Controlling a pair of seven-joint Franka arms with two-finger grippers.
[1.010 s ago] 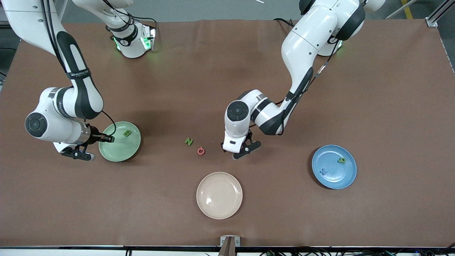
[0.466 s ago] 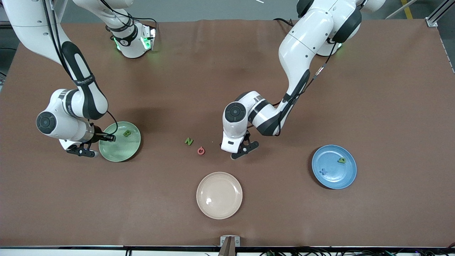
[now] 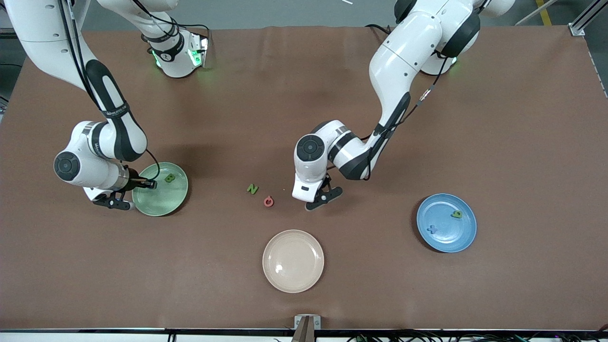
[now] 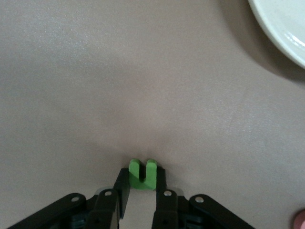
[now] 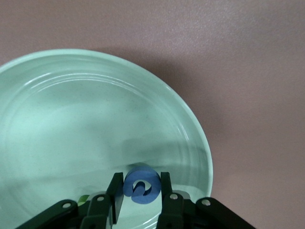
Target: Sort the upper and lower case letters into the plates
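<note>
Two held letters hide in front view (wrist views show them).

cream plate [image 4: 286, 28]: cut off by the left wrist view's edge, only part of its rim showed.
pinkish letter [image 4: 300, 220]: a sliver at the edge.
blue letter [image 5: 141, 186]: too curled to read.

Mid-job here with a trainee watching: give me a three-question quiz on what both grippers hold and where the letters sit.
1. True or false: the left gripper is shut on a green letter.
2. The right gripper holds a blue letter over which plate: A mint green plate, B blue plate, C cream plate?
3. How many letters lie on the blue plate?

Key: 1 true; 2 A; 3 two.
</note>
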